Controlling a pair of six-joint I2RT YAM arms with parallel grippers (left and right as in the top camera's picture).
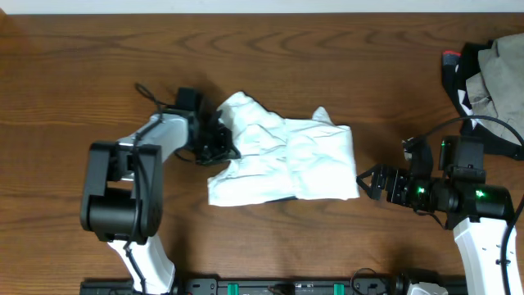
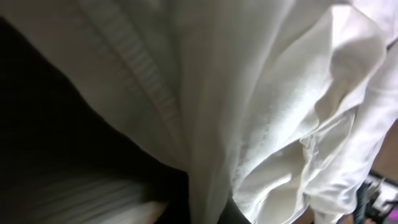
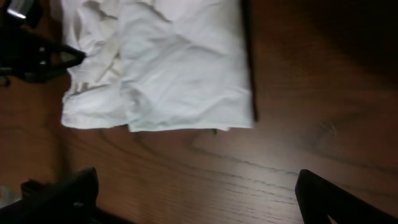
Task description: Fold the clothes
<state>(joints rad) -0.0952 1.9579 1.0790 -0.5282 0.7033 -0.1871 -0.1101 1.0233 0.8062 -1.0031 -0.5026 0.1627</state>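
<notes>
clothes (image 1: pixel 286 160) on table (image 1: pixel 327 49), centre — heap (image 1: pixel 495 70) far right

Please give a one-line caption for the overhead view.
Left gripper shut on the left edge of the white garment; right gripper open beside its right edge, on a wooden table.

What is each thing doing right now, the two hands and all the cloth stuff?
white clothes: lying crumpled, partly folded.
left hand: shut on their left edge.
right hand: open, holding nothing, just off their right edge.
cloth heap: bunched up, untouched, far right.
</notes>
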